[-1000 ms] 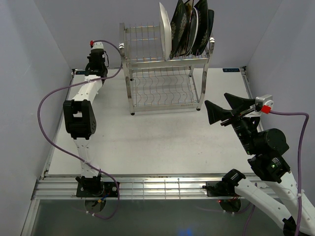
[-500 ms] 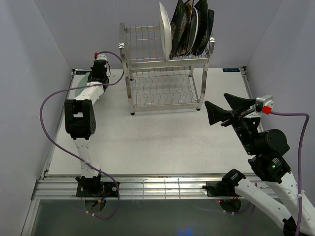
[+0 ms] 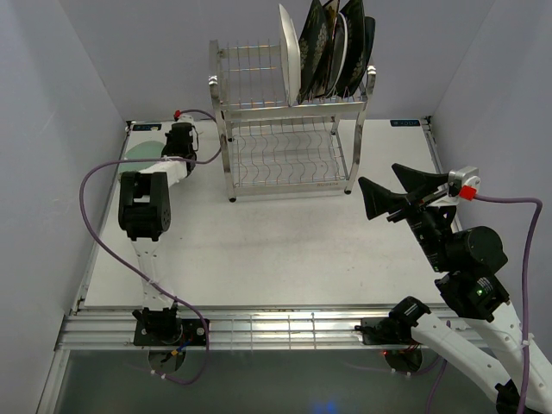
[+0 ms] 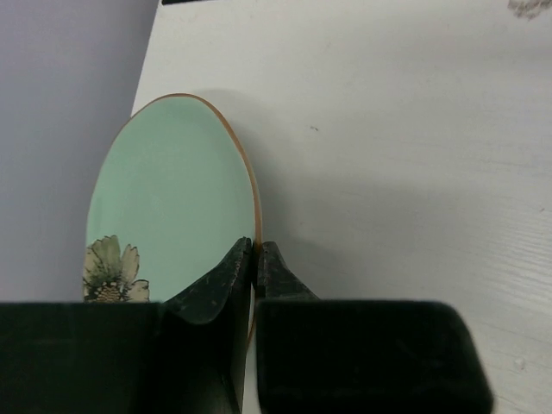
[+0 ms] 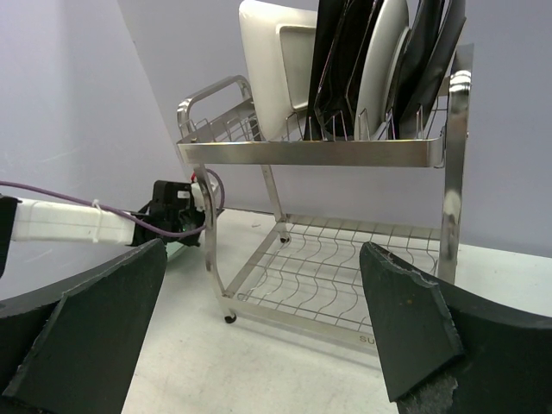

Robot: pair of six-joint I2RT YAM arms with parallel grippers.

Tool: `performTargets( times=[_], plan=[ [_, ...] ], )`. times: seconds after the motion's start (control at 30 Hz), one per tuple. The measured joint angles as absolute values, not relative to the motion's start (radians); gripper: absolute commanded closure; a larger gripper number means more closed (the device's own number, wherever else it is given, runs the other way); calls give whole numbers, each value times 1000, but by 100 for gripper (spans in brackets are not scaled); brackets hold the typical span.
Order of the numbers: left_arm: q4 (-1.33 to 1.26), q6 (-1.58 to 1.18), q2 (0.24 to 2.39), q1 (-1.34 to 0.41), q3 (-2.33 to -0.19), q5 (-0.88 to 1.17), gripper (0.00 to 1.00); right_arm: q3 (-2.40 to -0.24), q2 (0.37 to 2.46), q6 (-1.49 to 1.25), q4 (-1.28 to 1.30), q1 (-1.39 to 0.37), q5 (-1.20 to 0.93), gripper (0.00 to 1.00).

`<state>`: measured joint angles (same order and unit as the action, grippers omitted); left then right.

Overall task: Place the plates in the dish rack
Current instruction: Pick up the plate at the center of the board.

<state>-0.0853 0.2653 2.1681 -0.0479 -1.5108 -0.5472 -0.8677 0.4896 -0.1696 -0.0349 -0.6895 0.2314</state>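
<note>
Plates [image 3: 326,43] stood on edge in the upper tier of the dish rack [image 3: 293,110], which sat at twelve o'clock on the table [image 3: 285,241]. They filled that tier's right half, with the white rectangular plate [image 5: 274,73] leftmost and darker ones packed close beside it. At ten o'clock, in the far left corner and just left of the rack, the pale green plate [image 4: 168,194] was held tilted, its gripped rim raised off the table. Your left gripper [image 4: 255,250] was pinched on that plate's brown-edged rim, one finger over the top face and the other against the outer edge, close to a painted flower. Your right gripper [image 3: 379,174] hung at three o'clock above the table, well apart from the rack, its jaws spread wide and pointing toward it.
</note>
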Motion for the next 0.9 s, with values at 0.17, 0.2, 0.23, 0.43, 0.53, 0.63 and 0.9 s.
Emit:
performTargets(
  times=[0.17,0.2,0.23,0.43,0.53,0.63,0.9],
  plan=[
    [-101,277,2222,-53,-1488,-562,100,-868,489,-173,-35,-690,228,2],
    [-103,281,2234,-54,-1487,-566,100,-868,488,-173,-35,-690,228,2],
    [-113,290,2245,-56,-1487,-575,100,-868,486,-173,-35,-690,228,2],
    [-141,323,2255,-61,-1487,-614,86,-868,476,-174,-35,-690,228,2],
    [-148,342,2262,-62,-1488,-630,67,-868,476,-174,-35,-690,226,2],
    [-146,361,2274,-63,-1487,-649,56,-868,474,-174,-35,-690,225,2],
    [-161,377,2279,-63,-1487,-686,48,-868,467,-176,-35,-690,220,2]
  ],
)
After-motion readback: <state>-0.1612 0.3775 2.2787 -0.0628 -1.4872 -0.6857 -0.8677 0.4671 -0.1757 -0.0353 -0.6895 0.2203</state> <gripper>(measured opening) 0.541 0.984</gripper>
